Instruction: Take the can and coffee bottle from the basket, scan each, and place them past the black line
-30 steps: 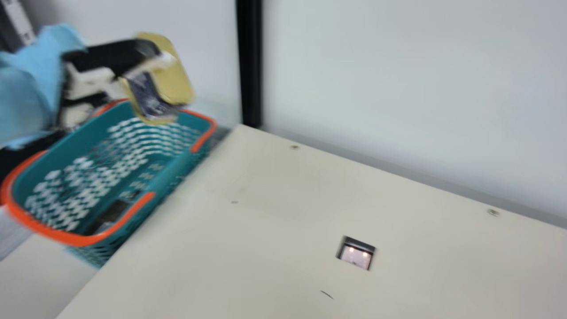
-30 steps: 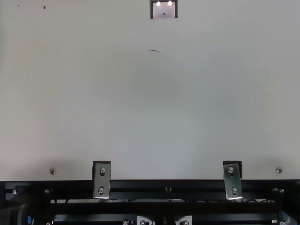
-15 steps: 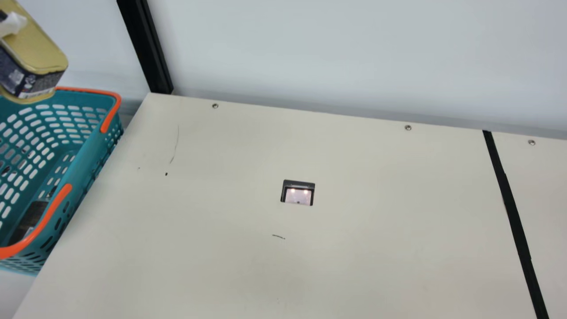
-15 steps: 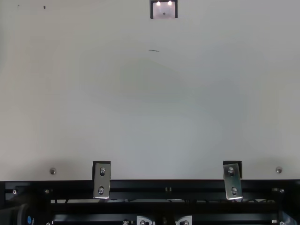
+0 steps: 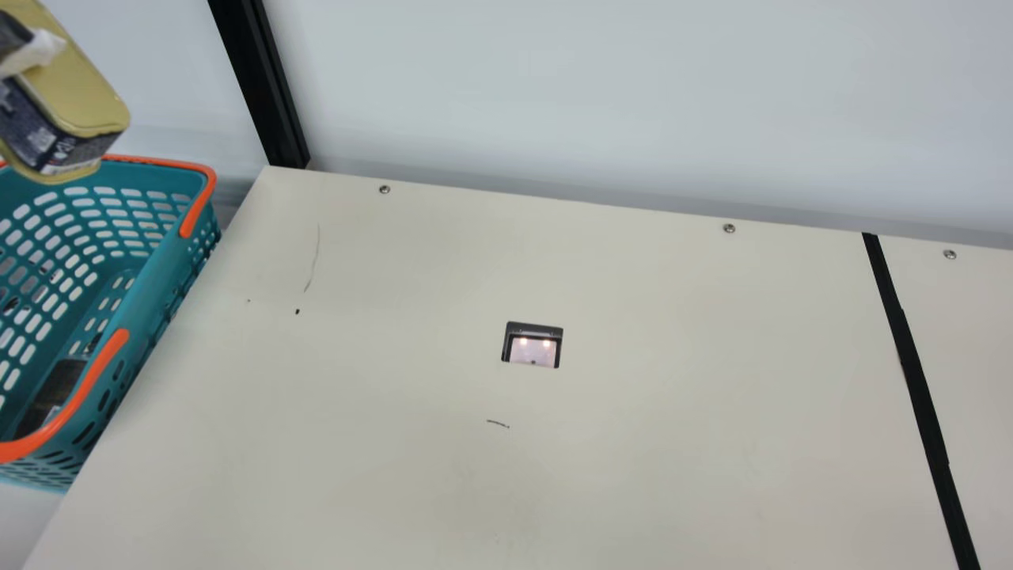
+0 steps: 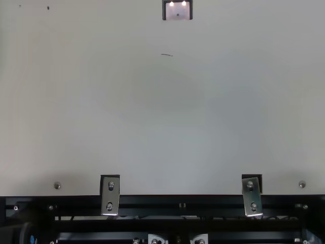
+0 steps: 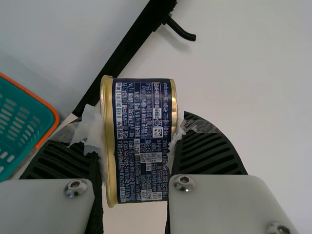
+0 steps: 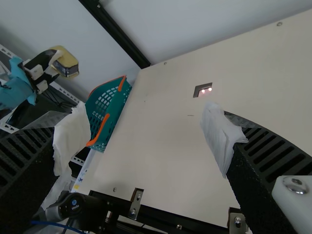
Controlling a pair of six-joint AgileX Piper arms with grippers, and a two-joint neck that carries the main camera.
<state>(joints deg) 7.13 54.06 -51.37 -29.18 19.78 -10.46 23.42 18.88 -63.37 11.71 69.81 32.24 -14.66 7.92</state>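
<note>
Can point(image 7: 142, 141) (gold-rimmed) in left end effector point(image 5: 35, 52)

Soft, even light over the cream table point(image 5: 633, 475), faint shadows, two bright spots in the scanner point(image 5: 533, 353)

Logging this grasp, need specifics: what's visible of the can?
The can is a squat, round-cornered block with gold, metallic-looking end faces and rims, and a navy side label carrying dense white print and a small square code. No dents show. The left gripper clamps it across the gold ends, whitish wrapping on the fingers against them. It hangs tilted in the air near the basket.
</note>
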